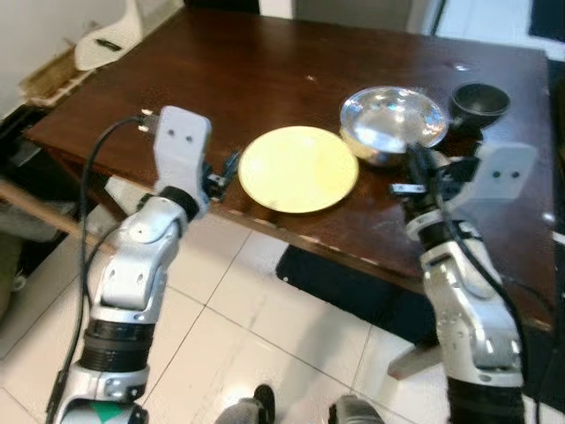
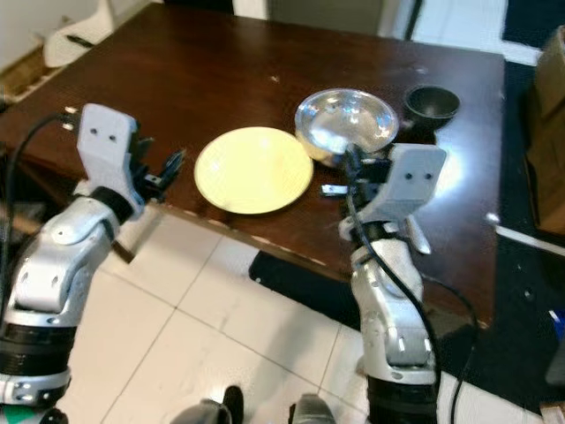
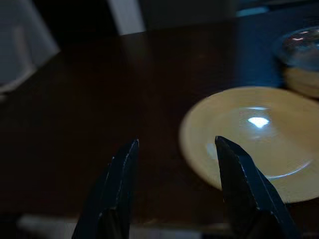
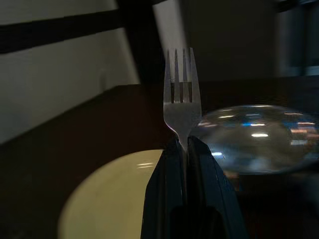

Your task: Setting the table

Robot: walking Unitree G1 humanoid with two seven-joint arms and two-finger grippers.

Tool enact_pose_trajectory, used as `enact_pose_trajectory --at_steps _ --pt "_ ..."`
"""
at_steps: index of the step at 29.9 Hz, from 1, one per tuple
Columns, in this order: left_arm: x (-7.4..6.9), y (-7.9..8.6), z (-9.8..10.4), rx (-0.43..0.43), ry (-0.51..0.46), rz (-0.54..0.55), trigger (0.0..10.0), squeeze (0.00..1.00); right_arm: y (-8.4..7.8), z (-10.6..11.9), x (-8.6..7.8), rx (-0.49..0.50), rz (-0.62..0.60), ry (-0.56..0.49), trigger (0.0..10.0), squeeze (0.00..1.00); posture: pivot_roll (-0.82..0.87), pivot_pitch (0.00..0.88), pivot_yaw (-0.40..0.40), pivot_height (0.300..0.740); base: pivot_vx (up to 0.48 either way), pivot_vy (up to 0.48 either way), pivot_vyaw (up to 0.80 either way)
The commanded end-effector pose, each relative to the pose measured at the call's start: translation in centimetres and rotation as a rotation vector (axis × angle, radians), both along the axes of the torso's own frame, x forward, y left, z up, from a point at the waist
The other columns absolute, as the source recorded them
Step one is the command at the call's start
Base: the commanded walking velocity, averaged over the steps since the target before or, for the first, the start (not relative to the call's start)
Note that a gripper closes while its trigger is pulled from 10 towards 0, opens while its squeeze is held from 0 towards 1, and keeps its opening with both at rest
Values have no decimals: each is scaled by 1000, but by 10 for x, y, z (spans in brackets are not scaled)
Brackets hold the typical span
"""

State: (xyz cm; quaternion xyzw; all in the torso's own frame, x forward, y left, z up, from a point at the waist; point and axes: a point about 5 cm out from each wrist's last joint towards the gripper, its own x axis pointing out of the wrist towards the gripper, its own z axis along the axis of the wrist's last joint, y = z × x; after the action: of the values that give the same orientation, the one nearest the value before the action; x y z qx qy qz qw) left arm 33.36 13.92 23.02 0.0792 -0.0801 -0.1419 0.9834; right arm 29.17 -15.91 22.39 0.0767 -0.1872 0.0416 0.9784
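A round yellow plate (image 1: 298, 168) lies near the front edge of the dark wooden table (image 1: 265, 71). Behind it to the right stands a shiny steel bowl (image 1: 393, 119), with a small dark bowl (image 1: 479, 100) further right. My left gripper (image 3: 174, 142) is open and empty, just off the plate's left rim at the table edge. My right gripper (image 4: 182, 142) is shut on a silver fork (image 4: 181, 99), held tines outward above the table between the plate and the steel bowl. The fork's end (image 2: 334, 189) shows beside the right hand.
A white object (image 1: 106, 40) rests at the table's far left corner. Below the table are pale floor tiles (image 1: 229, 353) and a dark mat (image 1: 344, 283). A cardboard box (image 2: 552, 132) stands at the right.
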Motion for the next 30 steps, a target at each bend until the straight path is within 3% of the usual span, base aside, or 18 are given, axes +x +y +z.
enact_pose_trajectory --at_steps 1,30 --pt "0 4 -5 8 15 16 10000 0 2 -3 -1 6 15 11 10000 0 -154 92 144 740 0 0 781" --pt "5 8 -7 28 20 75 10000 0 8 -2 0 13 53 0 10000 0 -146 94 143 740 0 0 781"
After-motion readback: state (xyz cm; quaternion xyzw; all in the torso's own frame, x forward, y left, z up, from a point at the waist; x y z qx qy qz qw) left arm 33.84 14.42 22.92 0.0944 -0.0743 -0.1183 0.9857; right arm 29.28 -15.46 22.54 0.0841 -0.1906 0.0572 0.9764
